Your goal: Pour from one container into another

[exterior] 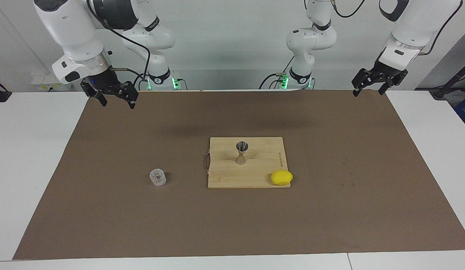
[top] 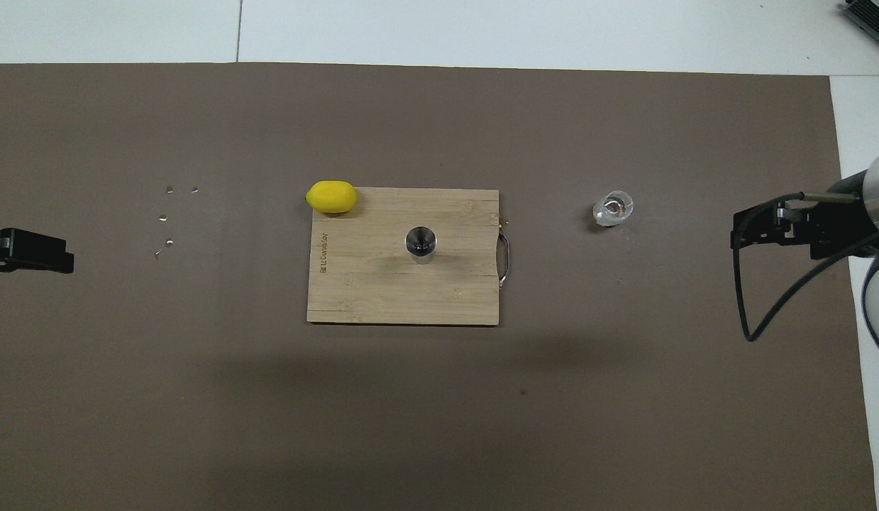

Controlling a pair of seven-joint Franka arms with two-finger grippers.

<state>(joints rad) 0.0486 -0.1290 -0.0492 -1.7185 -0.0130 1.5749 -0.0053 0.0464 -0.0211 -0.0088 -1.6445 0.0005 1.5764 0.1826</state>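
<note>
With both my right gripper (exterior: 115,99) and left gripper (exterior: 370,86) spread wide and empty over the mat's robot-side corners, I fear the slick glass tumbler (exterior: 157,177), out on the mat off the board's handle edge, may slip before reaching the jigger (exterior: 241,152) at the cutting board's (exterior: 224,176) middle.

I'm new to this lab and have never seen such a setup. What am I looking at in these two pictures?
Two white robot arms stand at a table covered by a brown mat. One picture faces them from across the table; the other looks down from above their end. The right gripper and left gripper hang open over the mat's corners near the robots, holding nothing. On the mat lies a wooden board with a metal jigger standing on it and a lemon at its corner. A small glass stands on the mat, toward the right arm's end.
</note>
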